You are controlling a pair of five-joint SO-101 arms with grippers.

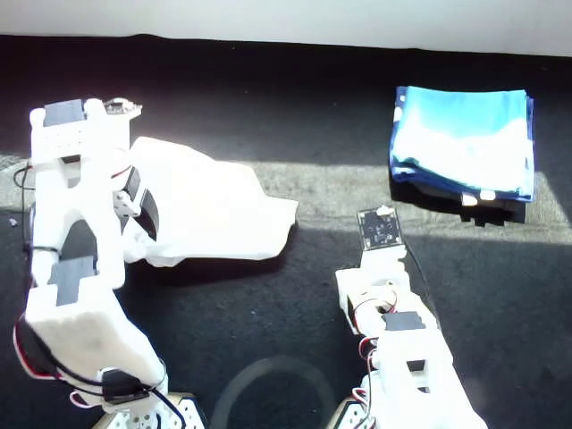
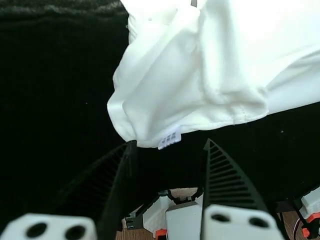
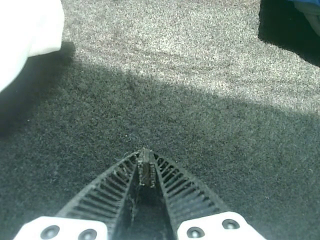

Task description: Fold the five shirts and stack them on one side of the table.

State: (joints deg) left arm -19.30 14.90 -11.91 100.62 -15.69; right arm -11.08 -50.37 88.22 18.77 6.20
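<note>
White shirt: limp, light, by the bench's left edge; grip the hem.
Left hand: wide, at that hem.
Right hand: closed, empty.

Likely a robot lab bench: table under dark felt, white plastic left arm and right arm, loose wires, bare pale wall behind.

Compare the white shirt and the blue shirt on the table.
The white shirt lies loose and rumpled; the blue shirt is folded into a neat square. The white shirt rests straight on the dark table beside the left arm; the blue shirt tops a stack at the far right. Both share the same table.
</note>
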